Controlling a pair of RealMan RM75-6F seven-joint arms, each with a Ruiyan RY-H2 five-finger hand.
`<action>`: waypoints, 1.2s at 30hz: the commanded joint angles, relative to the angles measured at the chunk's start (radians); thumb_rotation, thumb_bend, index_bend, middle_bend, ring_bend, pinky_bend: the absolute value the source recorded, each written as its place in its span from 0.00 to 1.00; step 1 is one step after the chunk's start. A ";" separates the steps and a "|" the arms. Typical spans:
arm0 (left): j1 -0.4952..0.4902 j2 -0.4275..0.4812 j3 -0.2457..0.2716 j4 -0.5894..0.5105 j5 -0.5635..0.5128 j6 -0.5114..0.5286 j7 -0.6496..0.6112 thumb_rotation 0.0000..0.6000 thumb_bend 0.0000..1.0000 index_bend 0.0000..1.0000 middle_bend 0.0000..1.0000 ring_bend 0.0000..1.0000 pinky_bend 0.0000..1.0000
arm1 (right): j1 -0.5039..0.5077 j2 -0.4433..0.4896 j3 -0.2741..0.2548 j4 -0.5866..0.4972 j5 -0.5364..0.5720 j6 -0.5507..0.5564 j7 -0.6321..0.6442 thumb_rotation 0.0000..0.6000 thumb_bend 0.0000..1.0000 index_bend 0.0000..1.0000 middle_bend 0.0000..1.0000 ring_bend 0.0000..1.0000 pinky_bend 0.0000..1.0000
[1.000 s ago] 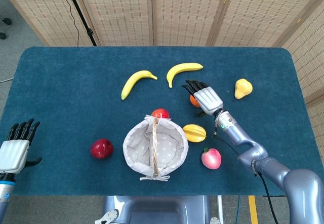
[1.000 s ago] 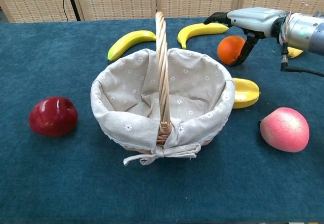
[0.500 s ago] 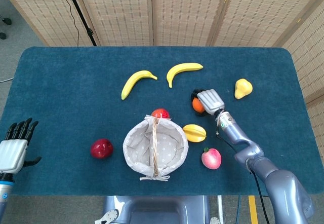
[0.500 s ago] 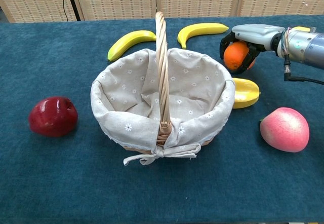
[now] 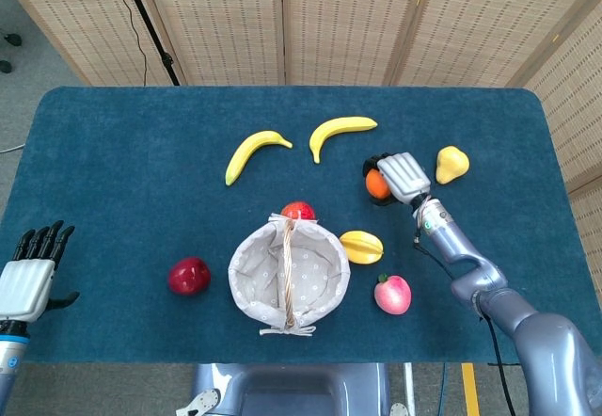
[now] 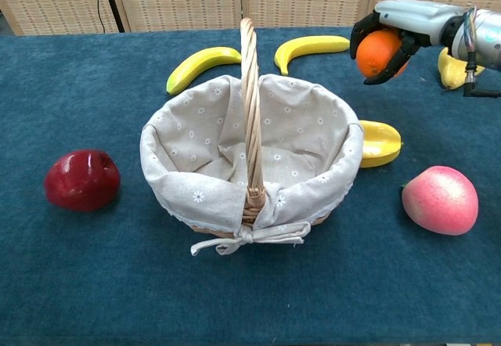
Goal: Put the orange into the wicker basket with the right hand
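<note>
The right hand (image 6: 395, 29) held the orange (image 6: 378, 52) above the table (image 5: 113, 171), beyond the far right side of the wicker basket (image 6: 250, 158). Just right of the hand lay the pear (image 5: 451, 164). The two bananas (image 5: 342, 131) lay to its left, near the far edge. Between the hand and the basket lay the starfruit (image 6: 379, 142), touching the basket rim. The peach (image 6: 440, 199) lay nearer than the hand, right of the basket. An apple (image 6: 82, 178) lay far left of the hand, left of the basket. The left hand (image 5: 28, 280) was at the table's left edge.
</note>
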 commanded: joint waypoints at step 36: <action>-0.017 -0.019 0.007 0.025 -0.021 -0.040 -0.013 1.00 0.00 0.00 0.00 0.00 0.00 | -0.291 0.582 -0.080 -1.123 -0.080 0.282 -0.572 1.00 0.40 0.68 0.58 0.63 0.63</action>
